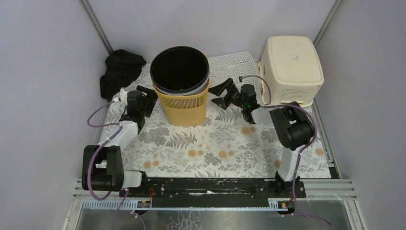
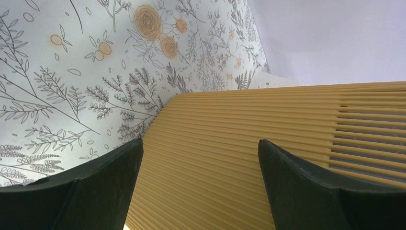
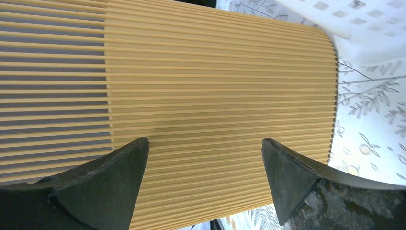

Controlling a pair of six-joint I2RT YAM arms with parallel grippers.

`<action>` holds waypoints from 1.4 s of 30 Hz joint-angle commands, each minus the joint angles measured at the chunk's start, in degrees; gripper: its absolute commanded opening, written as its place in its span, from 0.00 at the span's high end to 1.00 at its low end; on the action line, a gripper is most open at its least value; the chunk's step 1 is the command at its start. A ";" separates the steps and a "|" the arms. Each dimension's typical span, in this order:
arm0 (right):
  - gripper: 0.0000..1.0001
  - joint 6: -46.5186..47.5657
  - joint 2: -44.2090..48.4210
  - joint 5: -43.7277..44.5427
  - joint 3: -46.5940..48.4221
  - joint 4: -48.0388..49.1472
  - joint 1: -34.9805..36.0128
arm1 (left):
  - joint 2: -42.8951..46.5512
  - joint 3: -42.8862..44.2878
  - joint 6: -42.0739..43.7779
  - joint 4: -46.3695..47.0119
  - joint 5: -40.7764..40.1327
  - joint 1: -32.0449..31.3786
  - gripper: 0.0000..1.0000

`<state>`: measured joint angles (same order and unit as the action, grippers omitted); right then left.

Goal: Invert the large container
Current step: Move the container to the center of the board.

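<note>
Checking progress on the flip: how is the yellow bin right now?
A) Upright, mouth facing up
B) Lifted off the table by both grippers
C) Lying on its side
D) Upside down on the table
A: the yellow bin stands upright on the table, its dark mouth facing up, with the left gripper and right gripper open on either side.

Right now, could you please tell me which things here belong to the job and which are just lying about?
Job: tall yellow ribbed plastic bin, upright; left gripper and right gripper, both open beside it.
Lying about: crumpled black cloth; flat white perforated plastic tray; cream lattice-sided plastic basket.
</note>
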<state>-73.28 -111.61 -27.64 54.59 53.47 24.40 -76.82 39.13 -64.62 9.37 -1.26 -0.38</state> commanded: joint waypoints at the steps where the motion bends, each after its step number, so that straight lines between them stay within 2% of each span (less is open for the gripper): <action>1: 0.03 6.79 8.27 -9.31 -1.67 0.57 8.82 | 2.17 -1.36 3.67 0.07 7.31 -9.05 0.03; 14: 0.03 14.47 25.66 -6.41 -15.11 -10.35 9.79 | 7.25 -4.18 -0.48 -1.06 2.44 -23.69 0.04; 21: 0.03 18.89 35.33 -3.48 -18.42 -19.94 9.79 | 6.75 -4.42 -2.18 -1.38 0.30 -31.17 0.04; 31: 0.01 22.81 44.31 0.18 -16.14 -32.29 9.79 | -1.04 -3.14 -4.64 1.48 -2.12 -42.24 0.03; 42: 0.00 27.32 44.87 3.98 -9.89 -40.98 9.39 | -1.33 -6.55 -4.94 1.26 -2.74 -43.69 0.03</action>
<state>-51.22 -69.47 -9.67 34.02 -4.99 27.75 -74.74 35.62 -78.98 20.91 -24.03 -35.27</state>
